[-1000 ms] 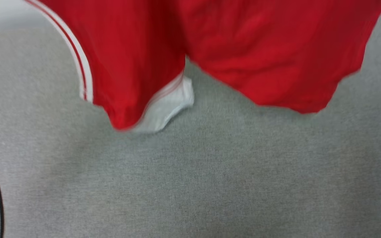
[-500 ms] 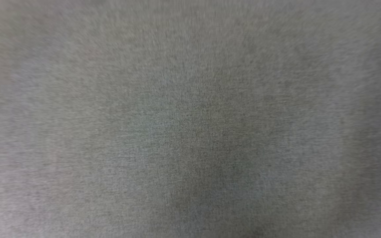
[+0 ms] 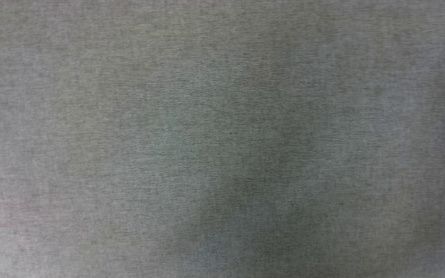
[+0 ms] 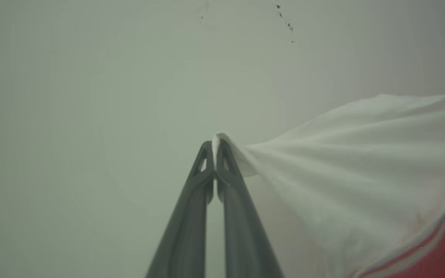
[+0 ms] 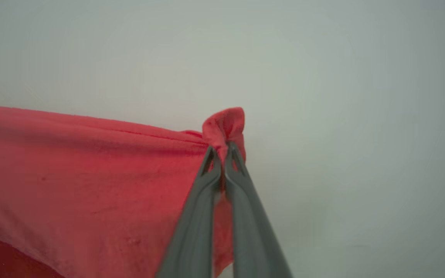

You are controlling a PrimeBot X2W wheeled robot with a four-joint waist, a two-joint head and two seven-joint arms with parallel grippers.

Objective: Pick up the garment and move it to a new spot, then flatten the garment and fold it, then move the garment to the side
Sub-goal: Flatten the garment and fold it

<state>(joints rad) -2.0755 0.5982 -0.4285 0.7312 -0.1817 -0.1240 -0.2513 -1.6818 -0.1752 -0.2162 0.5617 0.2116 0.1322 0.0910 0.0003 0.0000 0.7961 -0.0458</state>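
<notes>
The left gripper (image 4: 215, 146) has its two dark fingers pressed together on a white sleeve edge of the garment (image 4: 361, 162), and the cloth spreads away to its right. The right gripper (image 5: 224, 150) is closed too, pinching a small fold of the red cloth, which spreads to its left. Behind both is a pale background. The head looks down on a grey cloth surface (image 3: 222, 139).

The head view swung off the hanging garment (image 5: 91, 173) and a black cable, onto grey cloth (image 3: 222, 116).
</notes>
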